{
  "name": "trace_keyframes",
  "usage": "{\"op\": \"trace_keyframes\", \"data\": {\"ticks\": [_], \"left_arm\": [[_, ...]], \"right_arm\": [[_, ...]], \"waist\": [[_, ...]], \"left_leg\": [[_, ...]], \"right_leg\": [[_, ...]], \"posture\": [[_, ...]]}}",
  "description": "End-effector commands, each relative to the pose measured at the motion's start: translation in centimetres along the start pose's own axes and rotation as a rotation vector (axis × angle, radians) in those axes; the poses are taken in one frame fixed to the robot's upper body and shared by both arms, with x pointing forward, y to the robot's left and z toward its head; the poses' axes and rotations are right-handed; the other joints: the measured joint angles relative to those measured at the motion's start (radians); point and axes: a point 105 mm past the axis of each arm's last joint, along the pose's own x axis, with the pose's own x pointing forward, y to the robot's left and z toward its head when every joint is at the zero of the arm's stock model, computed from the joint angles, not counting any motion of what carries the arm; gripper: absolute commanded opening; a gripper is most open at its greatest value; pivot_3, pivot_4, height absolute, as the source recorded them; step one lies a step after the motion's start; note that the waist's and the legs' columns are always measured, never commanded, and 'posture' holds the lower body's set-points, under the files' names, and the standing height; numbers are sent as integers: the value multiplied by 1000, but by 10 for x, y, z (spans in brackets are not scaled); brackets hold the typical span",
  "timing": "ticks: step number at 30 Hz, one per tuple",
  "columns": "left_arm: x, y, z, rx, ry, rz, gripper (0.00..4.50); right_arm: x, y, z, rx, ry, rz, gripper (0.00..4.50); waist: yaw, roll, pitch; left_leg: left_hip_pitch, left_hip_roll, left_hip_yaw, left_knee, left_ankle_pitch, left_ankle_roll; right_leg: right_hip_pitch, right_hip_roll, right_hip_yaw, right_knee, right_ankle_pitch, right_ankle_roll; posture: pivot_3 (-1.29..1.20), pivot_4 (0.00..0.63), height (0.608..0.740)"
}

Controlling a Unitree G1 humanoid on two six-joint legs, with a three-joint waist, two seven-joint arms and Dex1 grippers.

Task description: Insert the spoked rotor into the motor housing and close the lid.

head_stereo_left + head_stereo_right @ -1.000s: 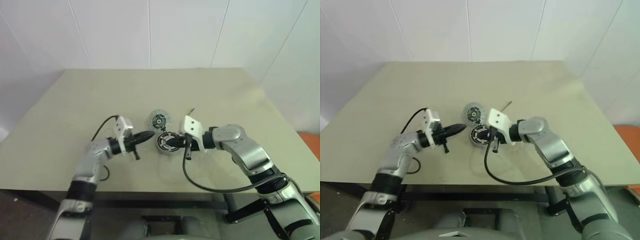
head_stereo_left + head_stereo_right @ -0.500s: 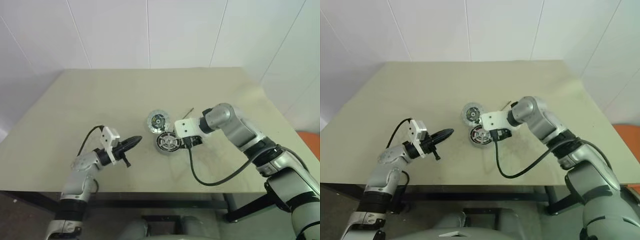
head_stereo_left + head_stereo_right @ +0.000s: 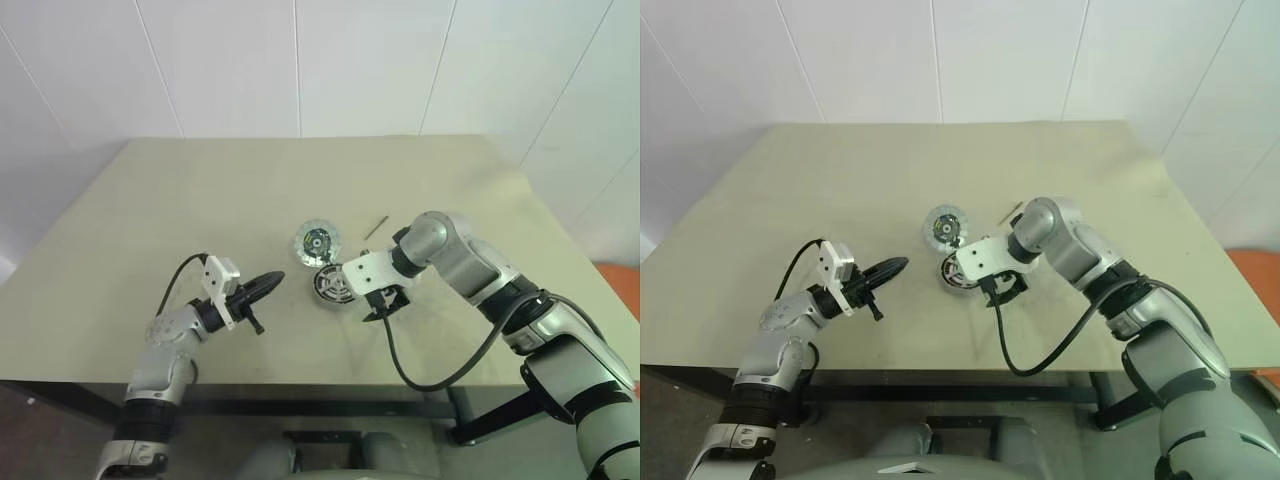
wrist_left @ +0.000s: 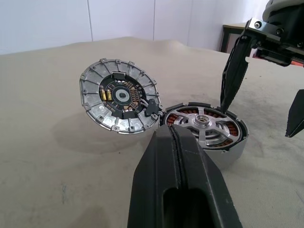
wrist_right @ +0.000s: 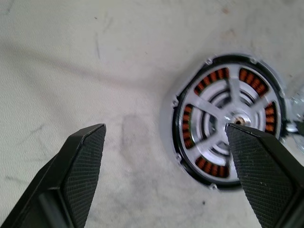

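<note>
The motor housing (image 5: 186, 132) lies on the table with its copper windings showing. The spoked rotor (image 5: 214, 112) sits inside it, silver spokes up. The lid (image 4: 118, 99) stands tilted beside the housing, its lower edge touching the housing's rim and its dark inner face in view. My right gripper (image 3: 385, 304) points down, open and holding nothing, just to the right of the housing (image 3: 331, 285). One of its fingertips (image 4: 231, 80) hangs over the housing's edge. My left gripper (image 3: 268, 282) is shut on nothing, level, aimed at the housing from the left with a small gap.
A thin dark pin (image 3: 376, 227) lies on the tan table (image 3: 200, 200) behind the right gripper. A black cable loops from the right wrist towards the table's front edge. White walls stand behind.
The right gripper, shut at the housing a second ago, has opened and swung to point down beside it. The rotor rests in the housing. The left gripper drew back slightly, still shut.
</note>
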Motion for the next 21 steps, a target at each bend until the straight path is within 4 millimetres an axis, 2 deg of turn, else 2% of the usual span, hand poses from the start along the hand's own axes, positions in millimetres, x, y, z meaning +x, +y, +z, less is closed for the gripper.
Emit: {"op": "trace_keyframes", "data": {"ticks": [1,6,8,10,15,21], "left_arm": [[6,1,11,29,-37,-9,0],[8,0,10,27,-42,-7,0],[8,1,10,32,-44,2,0],[7,4,11,35,-46,11,0],[6,6,12,37,-44,17,0],[8,5,10,33,-42,13,0]], "right_arm": [[3,-4,2,-26,3,-15,3029],[16,-5,-13,-3,35,-28,1331],[17,-8,-14,11,25,-46,610],[17,-11,-13,21,11,-60,107],[18,-14,-14,32,4,-81,89],[15,-16,0,107,-82,-102,89]], "waist": [[0,0,0],[0,0,0],[0,0,0],[-4,-1,-1],[-7,-1,-1],[-7,-1,-1]], "left_leg": [[0,0,0,0,0,0],[0,0,0,0,0,0],[2,0,0,0,0,0],[4,0,0,0,0,0],[6,1,0,1,-1,-3],[6,2,0,1,1,-1]], "right_leg": [[0,0,0,0,0,0],[0,0,0,0,0,0],[2,0,0,0,0,0],[4,0,0,0,-1,-2],[4,1,0,2,0,-6],[3,2,0,4,0,-6]], "posture": [[0,0,740],[0,0,740],[0,0,740],[0,0,740],[0,0,740],[0,0,740]]}}
